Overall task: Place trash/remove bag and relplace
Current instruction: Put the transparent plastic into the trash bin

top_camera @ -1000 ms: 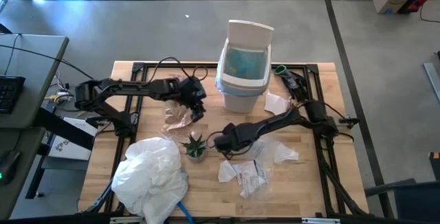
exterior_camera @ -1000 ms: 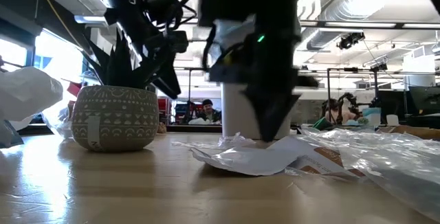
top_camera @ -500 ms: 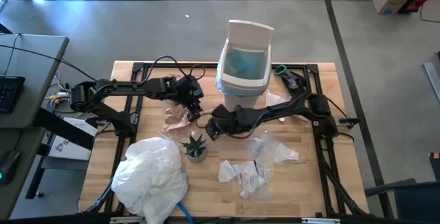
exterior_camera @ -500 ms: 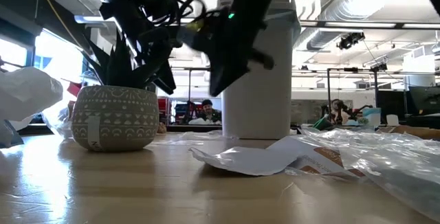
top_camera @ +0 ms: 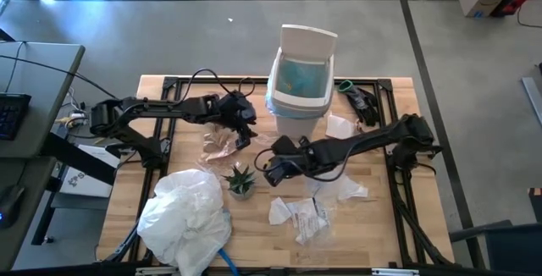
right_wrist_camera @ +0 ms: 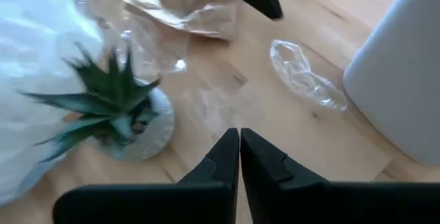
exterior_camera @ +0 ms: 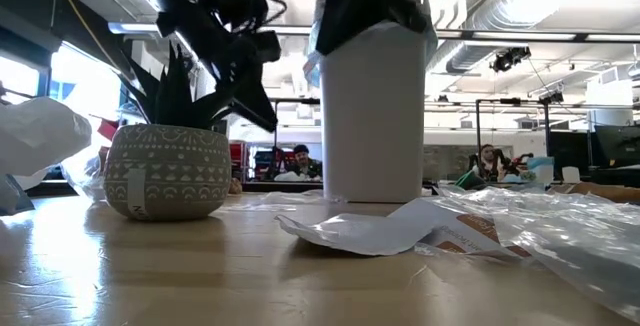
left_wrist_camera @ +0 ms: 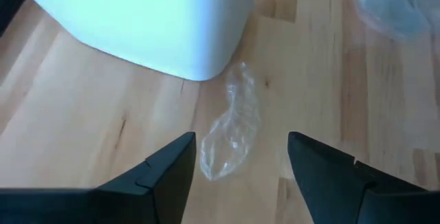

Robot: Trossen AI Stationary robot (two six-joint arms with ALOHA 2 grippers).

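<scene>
The white bin (top_camera: 298, 98) stands at the table's far middle, with the light-blue bag (top_camera: 301, 76) lining it. My left gripper (top_camera: 246, 137) hovers open left of the bin's base, above a clear plastic wrapper (left_wrist_camera: 230, 131) lying flat on the wood. My right gripper (right_wrist_camera: 239, 148) is shut on nothing, raised over the table between the potted plant (top_camera: 240, 179) and the bin. Trash lies about: crumpled brown paper (top_camera: 218, 147), white scraps (top_camera: 296, 212) and clear plastic (top_camera: 339, 187).
A big white plastic bag (top_camera: 186, 212) is heaped at the near left corner. Another white scrap (top_camera: 341, 127) lies right of the bin. The bin's lid (top_camera: 308, 35) stands open at its far side. People sit in the room beyond the table.
My right gripper has risen from the white scraps on the table to about the height of the bin's top, and has tipped less steeply downward. It has stayed shut. The scraps lie where they were.
</scene>
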